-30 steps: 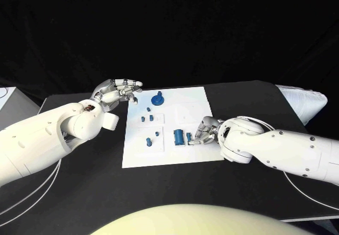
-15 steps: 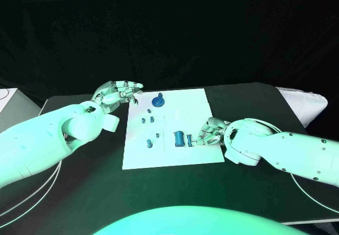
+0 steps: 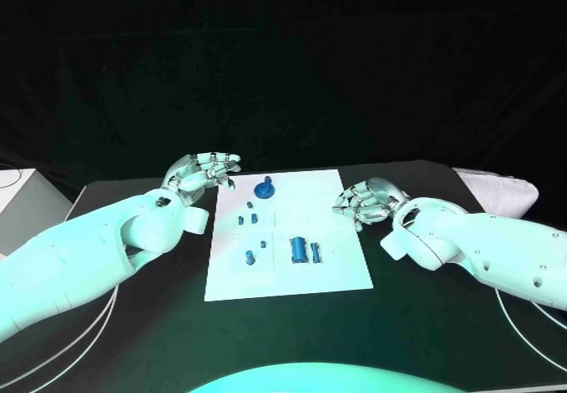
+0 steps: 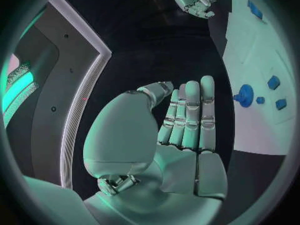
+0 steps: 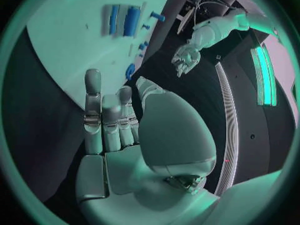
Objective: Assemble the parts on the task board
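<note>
Nearest, on the white task board [image 3: 337, 270], a blue block-shaped part [image 3: 300, 249] is seen lying by itself, with a thinner blue piece [image 3: 319, 251] just beside it on the right-hand side. A second ago the right hand [image 3: 369, 201] was closed above these two pieces; now it has opened and moved across to the board's right edge, further up the table, and nothing is seen in it. Its fingers are loosely curled but apart, so it is judged to be holding nothing; the right wrist view, with fingers extended and bare, agrees. The thinner piece is taken to have been released where it lies, and that placement is judged finished, though whether it is properly seated cannot be told.

Further in, a small blue peg [image 3: 251, 257] and four smaller blue pieces [image 3: 246, 219] are seen on the board's left half, apart from each other. Beyond them, near the far edge, a round blue part with a knob [image 3: 264, 190] stands on the board.

At the far left corner the left hand [image 3: 205, 171] is held above the black table [image 3: 142, 327], just off the board, much where it was a second ago. Its fingers are bent and empty; in the left wrist view they are laid side by side with nothing between them.

Several loose parts are left, so the assembly is judged unfinished.

No brand, label or writing can be read anywhere.
</note>
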Motion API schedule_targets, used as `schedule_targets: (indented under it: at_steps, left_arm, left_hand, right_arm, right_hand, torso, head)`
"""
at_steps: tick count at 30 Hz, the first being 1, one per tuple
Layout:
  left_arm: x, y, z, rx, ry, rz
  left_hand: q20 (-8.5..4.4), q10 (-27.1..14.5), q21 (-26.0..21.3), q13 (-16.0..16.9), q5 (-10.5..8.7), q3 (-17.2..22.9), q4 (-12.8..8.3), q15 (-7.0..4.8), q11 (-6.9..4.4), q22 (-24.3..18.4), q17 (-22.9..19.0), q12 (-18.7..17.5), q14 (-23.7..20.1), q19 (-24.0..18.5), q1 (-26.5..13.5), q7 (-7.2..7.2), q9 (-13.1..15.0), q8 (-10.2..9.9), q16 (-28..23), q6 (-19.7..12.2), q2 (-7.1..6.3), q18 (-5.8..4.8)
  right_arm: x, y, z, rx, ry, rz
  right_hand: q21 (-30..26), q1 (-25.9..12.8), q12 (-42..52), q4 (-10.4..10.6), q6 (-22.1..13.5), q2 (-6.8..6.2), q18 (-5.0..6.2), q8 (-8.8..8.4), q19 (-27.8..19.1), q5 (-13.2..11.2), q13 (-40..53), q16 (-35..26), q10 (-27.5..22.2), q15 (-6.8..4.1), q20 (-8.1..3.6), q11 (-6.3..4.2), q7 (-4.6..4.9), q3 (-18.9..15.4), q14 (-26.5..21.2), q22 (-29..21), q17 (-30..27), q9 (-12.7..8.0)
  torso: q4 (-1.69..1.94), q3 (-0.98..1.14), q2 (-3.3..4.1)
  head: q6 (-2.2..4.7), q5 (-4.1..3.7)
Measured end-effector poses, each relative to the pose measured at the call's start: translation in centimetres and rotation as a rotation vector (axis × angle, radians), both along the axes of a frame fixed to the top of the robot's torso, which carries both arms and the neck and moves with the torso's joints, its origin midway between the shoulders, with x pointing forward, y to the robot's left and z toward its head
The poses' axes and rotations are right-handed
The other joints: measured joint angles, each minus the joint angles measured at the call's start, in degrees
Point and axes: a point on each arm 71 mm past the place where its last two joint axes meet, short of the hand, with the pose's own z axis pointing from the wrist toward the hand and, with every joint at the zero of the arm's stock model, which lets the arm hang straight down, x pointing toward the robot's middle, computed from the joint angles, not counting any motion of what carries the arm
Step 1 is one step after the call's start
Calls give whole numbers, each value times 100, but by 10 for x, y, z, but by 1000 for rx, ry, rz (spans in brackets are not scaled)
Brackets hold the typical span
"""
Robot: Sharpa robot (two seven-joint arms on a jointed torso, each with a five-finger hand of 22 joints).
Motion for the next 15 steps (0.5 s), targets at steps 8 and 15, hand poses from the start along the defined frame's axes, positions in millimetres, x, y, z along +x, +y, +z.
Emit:
schedule_targets:
  at_steps: [8,15]
  left_arm:
    - [9,-6,-13,-33,6,73]
    - [15,-5,-20,-45,11,114]
  left_hand:
    - [310,-178,-1311,-420,-25,-10,253,304,183,-699,-686,-635,-1058,-964,-123,84,-104,-85,-1465,-399,-123,0]
    - [793,-174,-3501,-834,-46,-358,464,656,470,-2351,-1396,-1962,-1208,-986,-32,-28,-302,-150,-3846,-588,-154,0]
  right_arm:
    - [33,-28,-2,173,-81,-135]
    - [45,-40,-6,301,-105,-207]
  right_hand:
    - [-1298,448,-2054,-68,-250,-370,-1,-390,-653,-262,-2631,-2828,-324,300,307,209,187,1033,-1094,-1649,-1947,-700]
    - [-1343,204,-2968,-317,-118,-468,-2,-643,-1197,-478,-4307,-4292,-97,541,606,370,269,1305,-1286,-3323,-2813,-1119]
  torso:
    - [-45,-57,-190]
    - [-73,-53,-316]
  head:
    - [260,101]
    - [402,154]
